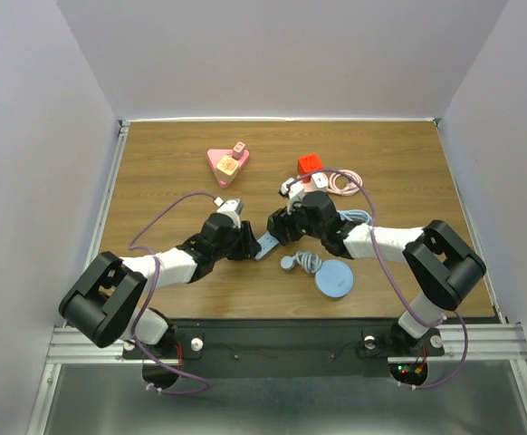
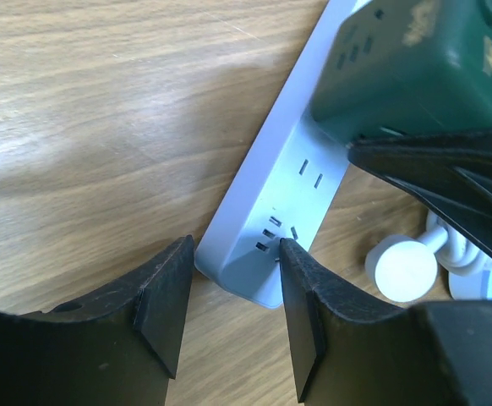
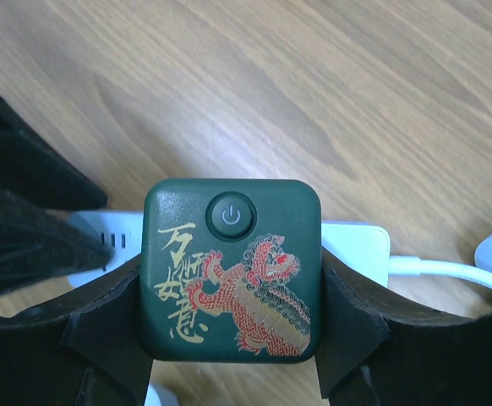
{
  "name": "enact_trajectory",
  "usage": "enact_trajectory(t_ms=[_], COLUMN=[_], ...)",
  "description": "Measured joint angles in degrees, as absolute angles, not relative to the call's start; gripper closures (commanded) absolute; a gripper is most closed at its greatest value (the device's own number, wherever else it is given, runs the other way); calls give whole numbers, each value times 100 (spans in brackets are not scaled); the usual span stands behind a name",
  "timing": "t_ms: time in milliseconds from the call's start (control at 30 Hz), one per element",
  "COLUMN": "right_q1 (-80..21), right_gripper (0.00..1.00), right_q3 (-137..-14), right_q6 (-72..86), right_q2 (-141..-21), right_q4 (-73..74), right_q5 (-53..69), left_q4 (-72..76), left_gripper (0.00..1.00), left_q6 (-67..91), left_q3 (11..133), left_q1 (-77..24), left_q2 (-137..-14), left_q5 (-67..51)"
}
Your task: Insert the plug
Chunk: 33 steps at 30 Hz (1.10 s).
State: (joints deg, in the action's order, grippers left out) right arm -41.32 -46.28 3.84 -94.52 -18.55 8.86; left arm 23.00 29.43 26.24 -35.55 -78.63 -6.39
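A white power strip (image 2: 290, 190) lies on the wooden table; in the top view (image 1: 267, 244) it sits between the two arms. My left gripper (image 2: 233, 254) is open, its fingertips (image 2: 166, 296) at the strip's near end, one beside its corner and one over its top face. My right gripper (image 3: 232, 283) is shut on a dark green square plug (image 3: 232, 269) with a red lion print and a power button. The plug sits on the strip's top, further along it, as the left wrist view (image 2: 415, 68) shows. Whether its pins are in a socket is hidden.
A pink triangular block (image 1: 226, 163), a red cube (image 1: 310, 163) and a coiled pink cable (image 1: 344, 182) lie at the back. A blue disc (image 1: 334, 279) and a white cable with a round plug (image 1: 300, 263) lie just right of the strip.
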Motion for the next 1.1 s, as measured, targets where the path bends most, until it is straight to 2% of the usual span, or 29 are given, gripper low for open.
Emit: enact_trajectory(t_ms=[367, 633, 1100], right_q1=[-4134, -4134, -4134], right_gripper=[99, 100, 100], right_q3=[-4303, -4329, -4300], right_q6=[397, 727, 987], right_q2=[-9225, -9332, -9297], right_q4=[-2012, -2141, -2106], right_q5=[849, 558, 486], left_q4=[2333, 2445, 2458], left_gripper=[47, 57, 59], left_q6=[2941, 2936, 2884], left_q3=[2624, 2637, 2674], left_q1=[-3559, -3551, -3514], left_q2=[-7911, -7999, -8029], left_q5=[-816, -838, -888])
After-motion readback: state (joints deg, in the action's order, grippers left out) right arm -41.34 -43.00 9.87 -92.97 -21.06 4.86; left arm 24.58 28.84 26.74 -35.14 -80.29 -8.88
